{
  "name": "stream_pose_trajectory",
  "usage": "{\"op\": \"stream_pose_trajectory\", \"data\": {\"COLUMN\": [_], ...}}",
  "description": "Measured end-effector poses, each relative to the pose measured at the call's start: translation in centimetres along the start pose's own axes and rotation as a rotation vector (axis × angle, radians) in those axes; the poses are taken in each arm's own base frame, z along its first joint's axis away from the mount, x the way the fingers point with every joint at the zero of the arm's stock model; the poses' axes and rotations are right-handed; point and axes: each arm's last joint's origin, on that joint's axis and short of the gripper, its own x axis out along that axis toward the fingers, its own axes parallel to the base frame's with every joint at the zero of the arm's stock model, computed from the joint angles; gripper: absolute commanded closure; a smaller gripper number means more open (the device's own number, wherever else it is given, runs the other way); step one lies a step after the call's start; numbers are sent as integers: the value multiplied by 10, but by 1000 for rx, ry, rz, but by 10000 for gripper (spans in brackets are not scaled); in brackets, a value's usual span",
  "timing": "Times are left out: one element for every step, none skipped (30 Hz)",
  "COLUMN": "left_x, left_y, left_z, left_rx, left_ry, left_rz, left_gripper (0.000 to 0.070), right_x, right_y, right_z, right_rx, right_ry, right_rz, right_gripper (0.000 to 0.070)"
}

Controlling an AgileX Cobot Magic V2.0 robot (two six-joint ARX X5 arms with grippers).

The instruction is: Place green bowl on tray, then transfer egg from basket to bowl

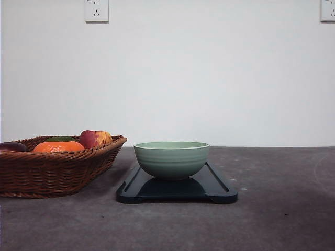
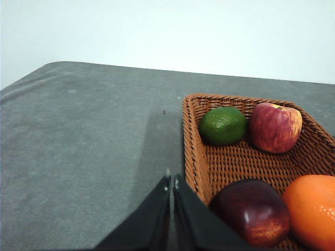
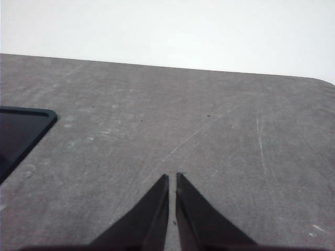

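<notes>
The pale green bowl point(image 1: 171, 158) stands upright on the dark tray point(image 1: 217, 187) in the middle of the table. To its left sits the brown wicker basket point(image 1: 52, 170), holding fruit. The egg is hidden from view. In the left wrist view my left gripper point(image 2: 171, 183) is shut and empty, hovering just outside the basket point(image 2: 194, 151) rim. In the right wrist view my right gripper point(image 3: 171, 179) is shut and empty over bare table, with a corner of the tray point(image 3: 23, 128) off to one side.
The basket holds a red-yellow apple point(image 2: 275, 127), a green lime point(image 2: 223, 125), a dark red-purple fruit point(image 2: 254, 212) and an orange point(image 2: 313, 209). Grey tabletop point(image 1: 282, 219) spreads around the tray. A white wall with two sockets stands behind.
</notes>
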Motion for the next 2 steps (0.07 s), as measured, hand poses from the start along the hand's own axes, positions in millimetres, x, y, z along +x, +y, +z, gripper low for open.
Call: {"op": "stream_pose_trajectory", "data": {"left_x": [0, 0], "left_y": [0, 0], "left_z": [0, 0], "left_rx": [0, 0], "left_ry": [0, 0], "left_rz": [0, 0], "left_gripper": [700, 700], "right_x": [0, 0], "right_y": [0, 0], "right_z": [0, 0], "right_rx": [0, 0], "right_ry": [0, 0], "right_rz": [0, 0], "right_gripper": [684, 684]}}
